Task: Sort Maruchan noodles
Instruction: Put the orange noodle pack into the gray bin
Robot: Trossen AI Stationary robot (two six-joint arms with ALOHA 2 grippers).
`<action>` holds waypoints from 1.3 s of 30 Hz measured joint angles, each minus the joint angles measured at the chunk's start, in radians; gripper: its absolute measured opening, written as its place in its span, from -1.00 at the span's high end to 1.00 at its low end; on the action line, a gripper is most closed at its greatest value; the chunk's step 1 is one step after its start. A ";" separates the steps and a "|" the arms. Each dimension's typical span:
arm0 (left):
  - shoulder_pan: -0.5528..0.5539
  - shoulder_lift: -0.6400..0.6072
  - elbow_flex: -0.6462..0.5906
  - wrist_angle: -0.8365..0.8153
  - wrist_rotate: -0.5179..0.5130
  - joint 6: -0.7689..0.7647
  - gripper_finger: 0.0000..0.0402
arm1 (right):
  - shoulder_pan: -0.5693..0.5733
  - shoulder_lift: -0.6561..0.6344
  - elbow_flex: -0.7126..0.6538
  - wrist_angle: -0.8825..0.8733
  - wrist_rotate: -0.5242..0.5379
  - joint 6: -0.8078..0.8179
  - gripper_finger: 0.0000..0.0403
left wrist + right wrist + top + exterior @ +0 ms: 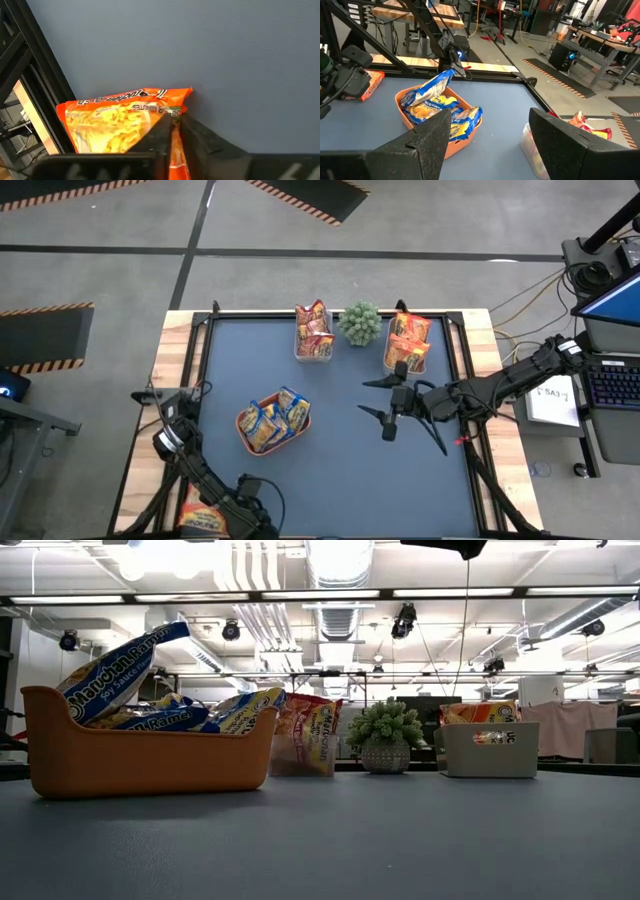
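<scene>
At about seven o'clock on the dark blue table [340, 470], the left gripper [175, 131] is clenched on a crinkly orange plastic noodle packet [120, 122] lying flat by the edge. The right gripper [385, 400] hovers released near three o'clock. Yellow-and-blue packets [275, 418] fill the orange bowl-like tray [150, 760] near centre.
</scene>
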 joint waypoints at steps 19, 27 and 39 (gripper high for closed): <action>0.015 -0.005 0.018 0.101 -0.109 0.068 1.00 | 0.000 0.000 -0.001 0.000 0.000 0.000 -0.27; 0.064 -0.005 0.125 0.180 -0.505 0.254 1.00 | 0.000 0.000 -0.001 0.000 0.000 0.001 -0.27; 0.259 -0.007 0.230 0.331 -0.708 1.024 1.00 | 0.000 0.000 -0.001 -0.006 0.000 -0.001 -0.27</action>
